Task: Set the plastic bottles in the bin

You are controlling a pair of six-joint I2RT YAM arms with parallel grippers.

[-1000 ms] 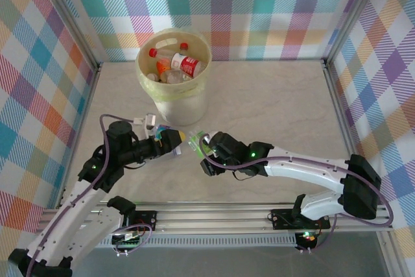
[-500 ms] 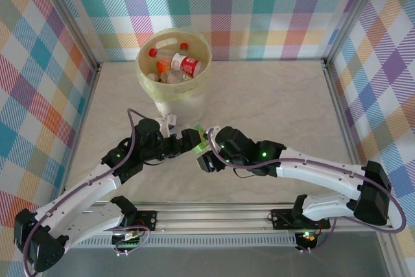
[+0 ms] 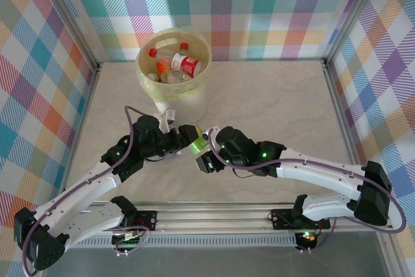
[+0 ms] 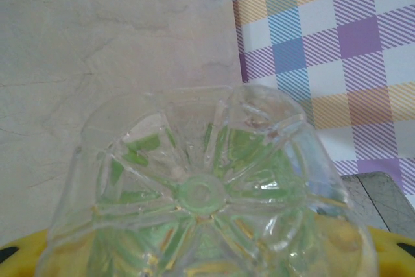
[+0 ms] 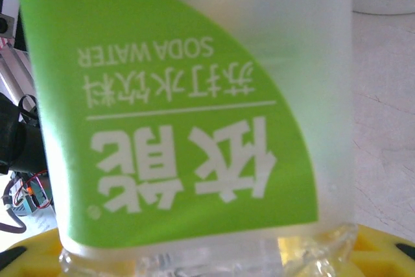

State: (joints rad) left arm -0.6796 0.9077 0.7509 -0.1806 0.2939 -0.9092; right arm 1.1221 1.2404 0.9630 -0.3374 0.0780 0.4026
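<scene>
green-label bottle (image 5: 194, 115) is held just in front of the bin (image 3: 188, 105), prob for a handover: it's clamped by the right gripper (image 3: 203, 143), w/ its base sat btwn left gripper (image 3: 189, 139) jaws. Whether those are squeezing can't be told.

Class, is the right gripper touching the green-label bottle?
Touching. In the right wrist view the bottle sits clamped in the right gripper, its wall pressed against the yellow fingers with no gap.
</scene>
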